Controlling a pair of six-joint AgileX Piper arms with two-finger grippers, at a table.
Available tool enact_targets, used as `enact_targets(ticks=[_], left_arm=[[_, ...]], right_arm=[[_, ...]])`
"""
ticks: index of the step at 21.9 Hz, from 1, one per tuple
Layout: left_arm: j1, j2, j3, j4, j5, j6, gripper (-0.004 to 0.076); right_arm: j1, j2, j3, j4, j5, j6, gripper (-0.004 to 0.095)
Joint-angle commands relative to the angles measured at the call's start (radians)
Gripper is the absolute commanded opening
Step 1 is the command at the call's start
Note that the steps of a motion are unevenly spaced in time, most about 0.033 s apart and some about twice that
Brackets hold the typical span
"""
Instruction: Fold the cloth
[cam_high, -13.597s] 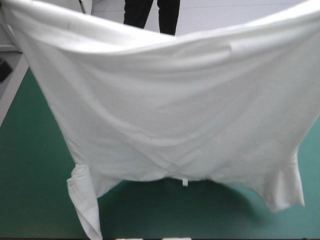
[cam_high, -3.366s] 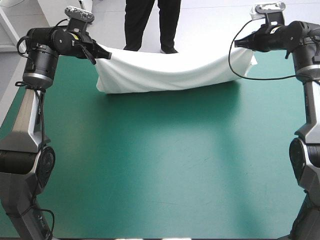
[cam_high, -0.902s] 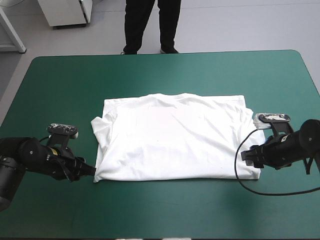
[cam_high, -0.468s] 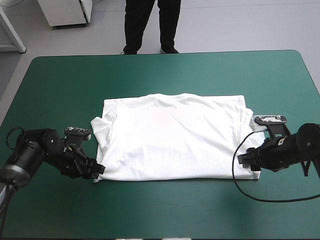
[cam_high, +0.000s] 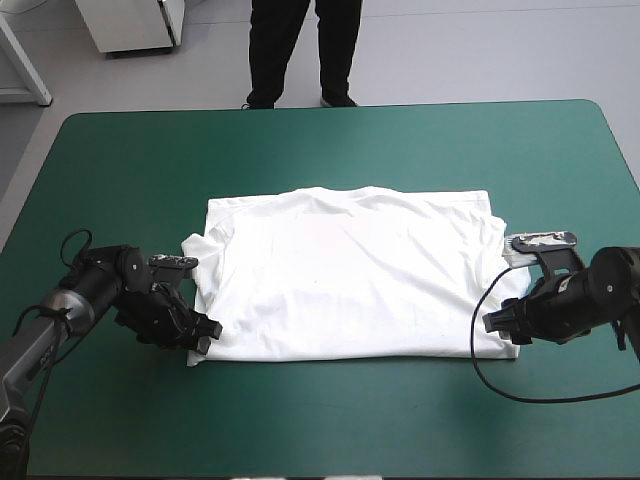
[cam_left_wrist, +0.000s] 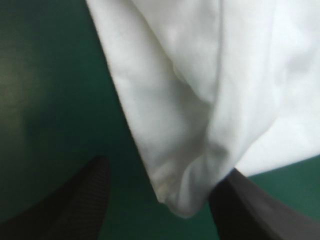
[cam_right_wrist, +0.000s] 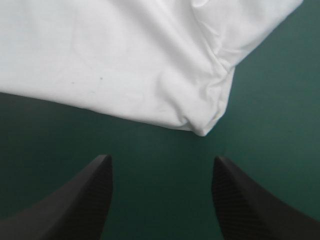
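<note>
The T-shirt (cam_high: 350, 270) is seen spread flat in the middle of the worktop (cam_high: 350, 140), which is covered in teal-green. It is laid out as a wide white rectangle. Its long sides run parallel to the near and far edges of the worktop, and a sleeve is bunched in soft folds along its left side.

The left jaws are held low over the cover at the near left corner of the T-shirt. They are spread. In the left wrist view the rounded, doubled corner of the cloth is found between the two black fingers (cam_left_wrist: 75, 205). It lies close against one finger and apart from the other, and nothing is pinched.

The right jaws are held higher at the near right corner and are likewise spread. In the right wrist view the creased corner lies just ahead of the gap between the black fingers (cam_right_wrist: 80, 200), with bare cover between cloth and fingers. A few tiny dark specks are noted on the white cloth near that corner. It cannot be told what they are.
</note>
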Motion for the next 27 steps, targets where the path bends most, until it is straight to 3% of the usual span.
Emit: enact_targets(ticks=[1,3,6,8,14,27], left_arm=[[0.0,-0.014,-0.02,-0.025,-0.019,-0.011,0.0381],[0.0,-0.009,-0.02,-0.04,-0.024,0.004,0.0305],[0.0,0.01,-0.02,-0.093,-0.033,0.047,0.0093],[0.0,0.02,-0.02,-0.126,-0.028,0.079,0.0],[0.0,0.018,-0.02,-0.152,-0.019,0.096,-0.0009],[0.0,-0.033,-0.02,-0.15,-0.003,0.096,-0.0009]], right_arm=[[0.029,0.017,-0.021,-0.089,-0.014,0.022,0.0564],[0.033,0.043,-0.021,-0.099,-0.014,0.03,0.0564],[0.033,0.106,-0.021,-0.097,-0.025,0.03,0.0564],[0.033,0.147,-0.021,-0.097,-0.031,0.03,0.0564],[0.033,0.256,-0.021,-0.054,-0.047,0.018,0.0564],[0.031,0.427,0.056,-0.096,-0.131,0.009,0.0561]])
